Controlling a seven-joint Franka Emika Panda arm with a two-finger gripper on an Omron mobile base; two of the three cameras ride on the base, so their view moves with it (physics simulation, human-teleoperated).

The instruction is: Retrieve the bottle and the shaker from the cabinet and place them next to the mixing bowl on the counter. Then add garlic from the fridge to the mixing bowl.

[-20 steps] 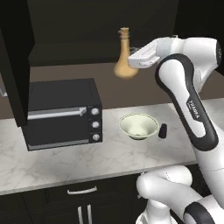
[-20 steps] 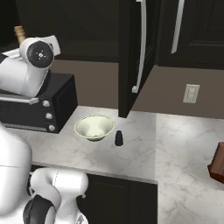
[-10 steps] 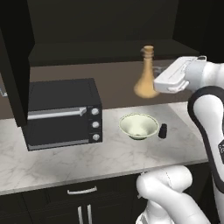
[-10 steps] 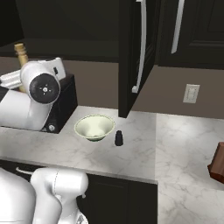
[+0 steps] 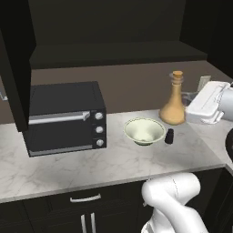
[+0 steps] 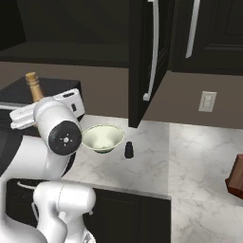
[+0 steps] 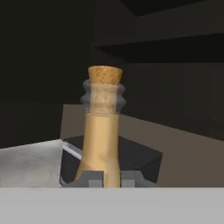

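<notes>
The tan-orange bottle (image 5: 173,110) is held upright well above the counter (image 5: 113,161), nearer the cameras than the mixing bowl (image 5: 144,131) and the small dark shaker (image 5: 169,136). Its base does not touch the stone. In the hand view my gripper (image 7: 106,179) is shut on the bottle (image 7: 101,131) near the bottom of its neck, with the cork straight above. The right base view has the bottle's cork (image 6: 32,84) poking up behind my arm, left of the bowl (image 6: 102,138) and the shaker (image 6: 128,150). The cabinet (image 5: 113,52) is open above.
A black oven box (image 5: 63,117) sits on the counter left of the bowl. The cabinet's tall black door (image 6: 142,61) hangs open over the counter's middle. A wall outlet (image 6: 207,101) and a brown object (image 6: 236,178) are to the right.
My arm has swung right and down with the bottle, from up near the cabinet shelf to lower in the air, still well above the counter. Bowl and shaker have not moved.
</notes>
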